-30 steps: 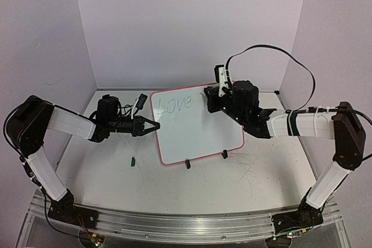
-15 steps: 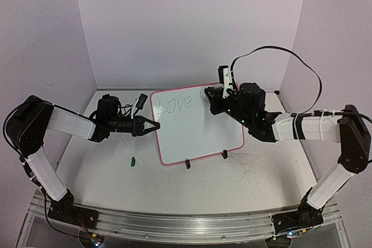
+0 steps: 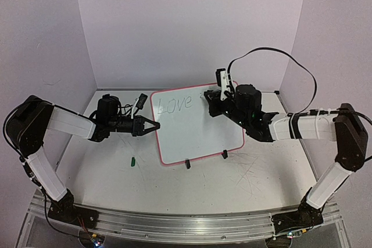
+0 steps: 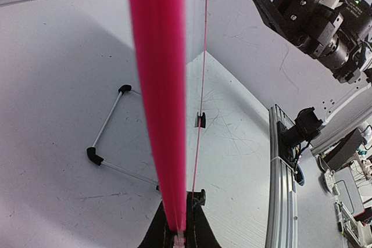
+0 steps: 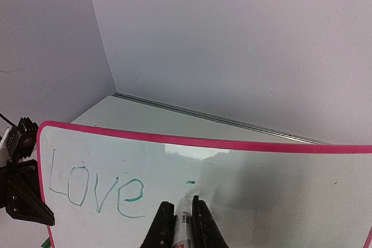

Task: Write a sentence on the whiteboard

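At centre of the surface the whiteboard stands tilted, the left tool clenched on its 9 o'clock edge. The right tool, grasping a marker, sits nearer the sentence, whose line "Love" runs toward 3 o'clock.

Light: bright, even, diffuse; we note a lilac cast on the walls.
Shadows: soft and faint on the counter, beside and below the whiteboard.
Glare: we record a pale sheen across the board's top in the right wrist view.
Focus: pink frame smeared, too close to the left wrist lens.
Distortion: wide-angle bending at wrist-view edges.
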You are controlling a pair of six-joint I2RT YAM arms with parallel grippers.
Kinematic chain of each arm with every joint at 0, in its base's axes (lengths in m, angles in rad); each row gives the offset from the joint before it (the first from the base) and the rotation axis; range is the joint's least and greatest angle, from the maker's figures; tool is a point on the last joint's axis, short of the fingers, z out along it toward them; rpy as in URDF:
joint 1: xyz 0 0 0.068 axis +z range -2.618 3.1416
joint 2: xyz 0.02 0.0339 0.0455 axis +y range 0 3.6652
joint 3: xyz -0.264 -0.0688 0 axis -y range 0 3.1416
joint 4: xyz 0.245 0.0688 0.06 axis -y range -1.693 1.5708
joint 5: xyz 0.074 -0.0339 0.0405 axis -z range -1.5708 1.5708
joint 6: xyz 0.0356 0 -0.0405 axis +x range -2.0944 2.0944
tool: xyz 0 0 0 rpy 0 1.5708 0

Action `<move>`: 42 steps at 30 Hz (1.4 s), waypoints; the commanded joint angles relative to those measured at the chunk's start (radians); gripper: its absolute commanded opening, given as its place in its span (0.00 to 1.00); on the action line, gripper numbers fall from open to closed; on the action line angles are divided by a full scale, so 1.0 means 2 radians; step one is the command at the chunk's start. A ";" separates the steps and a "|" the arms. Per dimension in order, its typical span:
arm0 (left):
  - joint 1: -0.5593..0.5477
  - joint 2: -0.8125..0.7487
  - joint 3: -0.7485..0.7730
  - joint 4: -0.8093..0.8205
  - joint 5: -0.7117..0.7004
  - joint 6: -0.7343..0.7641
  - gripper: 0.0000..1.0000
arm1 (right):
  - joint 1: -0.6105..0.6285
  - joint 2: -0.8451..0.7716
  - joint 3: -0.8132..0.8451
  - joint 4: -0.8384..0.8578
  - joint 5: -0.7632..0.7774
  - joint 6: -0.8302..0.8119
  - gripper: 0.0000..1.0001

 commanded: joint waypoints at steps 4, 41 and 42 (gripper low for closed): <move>0.003 -0.002 0.018 -0.010 -0.052 0.030 0.00 | -0.003 0.010 0.029 -0.005 0.021 -0.005 0.00; 0.003 -0.007 0.014 -0.011 -0.053 0.030 0.00 | 0.015 -0.024 -0.022 -0.005 0.009 0.031 0.00; 0.003 -0.007 0.014 -0.012 -0.052 0.030 0.00 | 0.012 -0.033 -0.023 -0.002 0.005 0.039 0.00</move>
